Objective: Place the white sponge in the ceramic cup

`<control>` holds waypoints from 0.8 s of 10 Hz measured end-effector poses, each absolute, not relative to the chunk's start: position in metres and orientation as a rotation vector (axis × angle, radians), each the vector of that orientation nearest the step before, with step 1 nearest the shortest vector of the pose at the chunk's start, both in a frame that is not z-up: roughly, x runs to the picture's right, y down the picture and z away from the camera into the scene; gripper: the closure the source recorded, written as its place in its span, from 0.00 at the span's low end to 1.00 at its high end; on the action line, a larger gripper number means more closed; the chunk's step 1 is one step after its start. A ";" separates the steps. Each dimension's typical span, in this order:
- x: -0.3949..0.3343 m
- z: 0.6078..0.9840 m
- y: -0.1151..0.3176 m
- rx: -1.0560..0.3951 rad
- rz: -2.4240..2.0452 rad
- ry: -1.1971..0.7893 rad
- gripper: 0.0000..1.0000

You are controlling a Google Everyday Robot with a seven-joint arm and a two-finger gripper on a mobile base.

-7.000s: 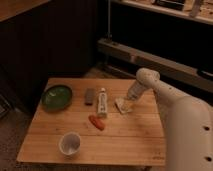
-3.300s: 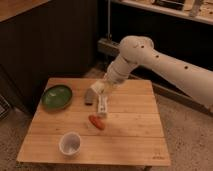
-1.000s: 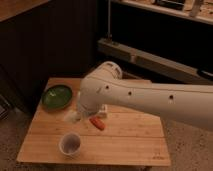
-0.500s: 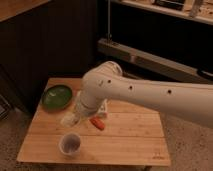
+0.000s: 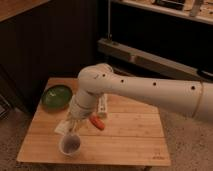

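Observation:
The ceramic cup stands upright near the front left of the wooden table. My gripper hangs from the white arm well above the cup's rim. It is shut on the white sponge, which sticks out to its left, above and slightly left of the cup's opening. The sponge is clear of the cup.
A green bowl sits at the table's back left. An orange carrot-like object lies just right of the gripper. A pale upright object stands behind it, partly hidden by the arm. Dark shelving stands behind the table.
The arm has carried the sponge from the table's right side across to the front left. In the last half second the gripper has come lower and closer over the cup.

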State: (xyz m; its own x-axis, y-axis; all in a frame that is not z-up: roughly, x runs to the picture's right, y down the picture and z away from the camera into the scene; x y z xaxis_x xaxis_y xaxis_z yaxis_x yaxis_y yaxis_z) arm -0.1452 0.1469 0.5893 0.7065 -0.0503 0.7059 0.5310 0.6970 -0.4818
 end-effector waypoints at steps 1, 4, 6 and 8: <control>-0.144 0.590 0.150 -0.751 -0.360 -0.737 1.00; -0.150 0.592 0.162 -0.840 -0.409 -0.810 1.00; -0.159 0.590 0.172 -0.898 -0.503 -0.856 1.00; -0.162 0.592 0.178 -0.928 -0.552 -0.862 1.00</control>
State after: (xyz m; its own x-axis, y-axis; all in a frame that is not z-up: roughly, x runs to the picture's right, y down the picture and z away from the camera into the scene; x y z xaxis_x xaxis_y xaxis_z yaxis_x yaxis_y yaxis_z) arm -0.1622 0.1775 0.5919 0.5540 -0.0521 0.8309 0.7329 0.5039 -0.4570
